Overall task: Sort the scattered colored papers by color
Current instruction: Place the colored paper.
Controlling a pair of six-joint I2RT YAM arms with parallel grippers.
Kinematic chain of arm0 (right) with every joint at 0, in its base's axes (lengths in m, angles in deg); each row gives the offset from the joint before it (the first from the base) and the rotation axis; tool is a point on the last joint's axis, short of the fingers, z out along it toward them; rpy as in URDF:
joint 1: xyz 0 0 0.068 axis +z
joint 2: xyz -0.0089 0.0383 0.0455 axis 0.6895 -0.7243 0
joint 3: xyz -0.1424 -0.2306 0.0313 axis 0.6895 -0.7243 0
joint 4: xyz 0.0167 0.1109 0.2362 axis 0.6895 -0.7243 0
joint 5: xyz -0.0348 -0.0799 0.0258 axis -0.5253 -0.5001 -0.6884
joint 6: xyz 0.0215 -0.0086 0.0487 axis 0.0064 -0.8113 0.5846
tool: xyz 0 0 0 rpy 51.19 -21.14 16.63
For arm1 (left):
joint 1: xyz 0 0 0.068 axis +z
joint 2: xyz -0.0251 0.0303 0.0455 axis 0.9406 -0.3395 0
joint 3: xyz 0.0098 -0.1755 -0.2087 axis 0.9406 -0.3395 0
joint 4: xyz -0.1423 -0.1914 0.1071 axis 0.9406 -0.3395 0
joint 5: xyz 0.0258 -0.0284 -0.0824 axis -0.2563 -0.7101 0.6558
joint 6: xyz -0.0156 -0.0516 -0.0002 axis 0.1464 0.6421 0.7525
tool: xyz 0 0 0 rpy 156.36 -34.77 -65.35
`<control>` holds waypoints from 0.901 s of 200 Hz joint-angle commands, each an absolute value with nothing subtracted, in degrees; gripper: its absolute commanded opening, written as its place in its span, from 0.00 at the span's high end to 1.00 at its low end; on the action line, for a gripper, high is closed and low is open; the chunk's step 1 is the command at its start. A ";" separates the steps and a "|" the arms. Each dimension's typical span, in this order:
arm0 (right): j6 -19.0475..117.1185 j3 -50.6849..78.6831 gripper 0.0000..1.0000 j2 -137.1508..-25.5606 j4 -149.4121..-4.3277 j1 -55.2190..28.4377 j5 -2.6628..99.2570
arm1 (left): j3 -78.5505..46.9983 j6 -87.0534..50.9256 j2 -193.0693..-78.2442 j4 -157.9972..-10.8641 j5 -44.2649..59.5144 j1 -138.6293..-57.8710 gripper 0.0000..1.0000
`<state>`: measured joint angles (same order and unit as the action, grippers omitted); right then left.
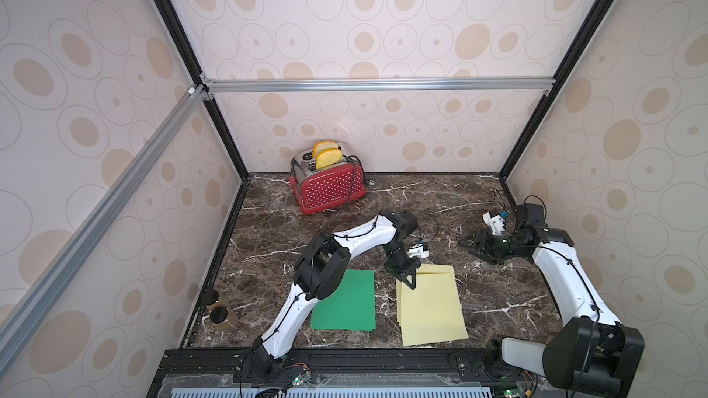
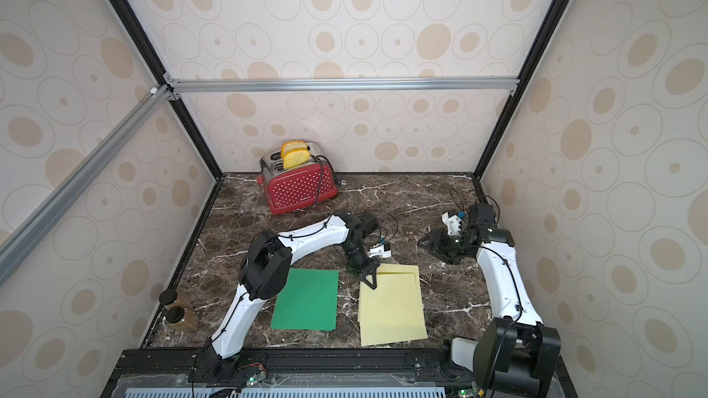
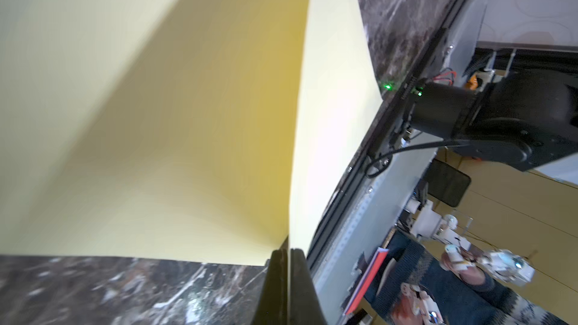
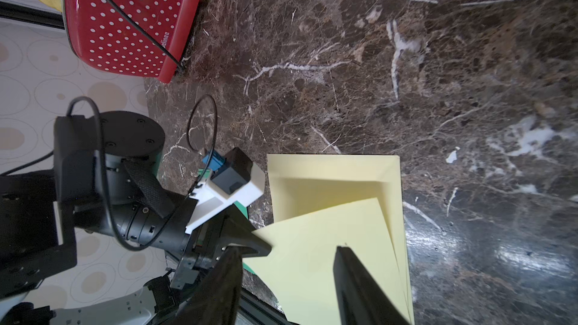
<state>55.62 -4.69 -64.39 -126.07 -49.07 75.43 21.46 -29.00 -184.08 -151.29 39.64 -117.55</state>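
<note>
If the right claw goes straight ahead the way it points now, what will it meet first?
Probably the lifted pale yellow paper sheet pinched by the left claw, though depth is unclear.

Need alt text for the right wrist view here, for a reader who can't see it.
The left end effector pinches one corner of a cream-yellow sheet, that corner raised off the cream-yellow stack on the dark marble table. The right end effector frames the foreground, open and holding nothing, and a red polka-dot toaster stands farther back by the wall.
</note>
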 commanded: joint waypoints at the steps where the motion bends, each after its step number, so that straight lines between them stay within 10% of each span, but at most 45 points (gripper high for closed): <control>1: 55.21 -6.13 0.47 -62.64 -127.38 -48.87 75.99 | 25.02 -29.76 -185.60 -152.17 31.79 -116.26 1.00; 180: 59.03 -16.59 0.63 -72.41 -109.02 -44.96 79.14 | 29.79 -35.36 -189.86 -153.74 32.36 -119.49 1.00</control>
